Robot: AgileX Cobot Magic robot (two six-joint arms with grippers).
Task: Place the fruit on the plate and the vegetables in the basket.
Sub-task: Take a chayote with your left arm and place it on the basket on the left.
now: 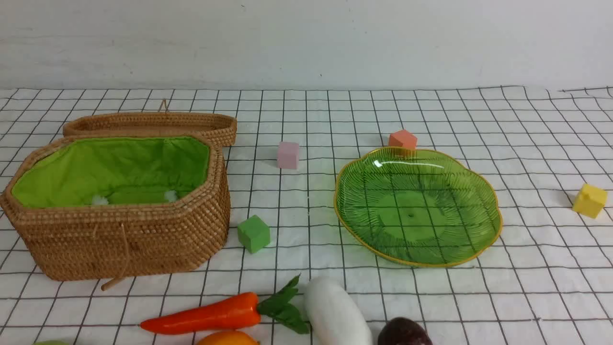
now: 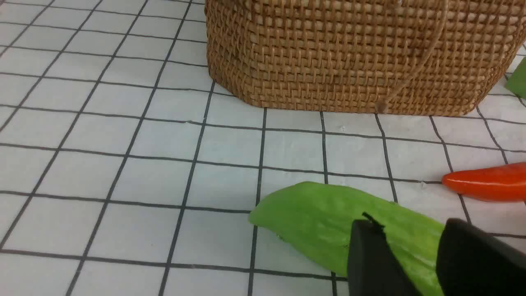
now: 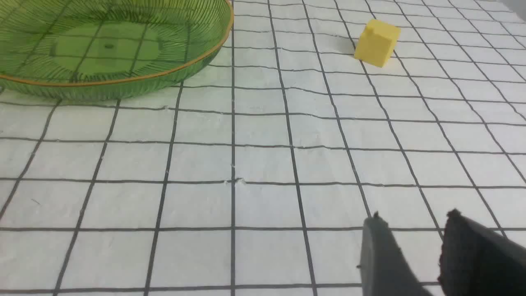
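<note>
Place: a staged test bench, more lab than home.
Table: white cloth (image 1: 527, 268) ruled in a black grid, spread flat.
Backdrop: plain, scuffed white wall (image 1: 306, 43).
Props: toy carrot (image 1: 206, 315), pink cube (image 1: 288, 155), green cube (image 1: 253, 233) and yellow cube (image 1: 589, 201) spaced around a wicker basket (image 1: 129, 244) and a glass plate (image 1: 416, 211).

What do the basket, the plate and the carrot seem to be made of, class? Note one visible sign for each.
The basket looks like woven wicker or rattan, matt brown: tight rows of weave show. Its lining looks like green cloth. The plate is probably glass, maybe clear plastic: glossy, translucent, the grid cloth shows through. The carrot seems moulded plastic or foam: smooth, slight sheen.
</note>
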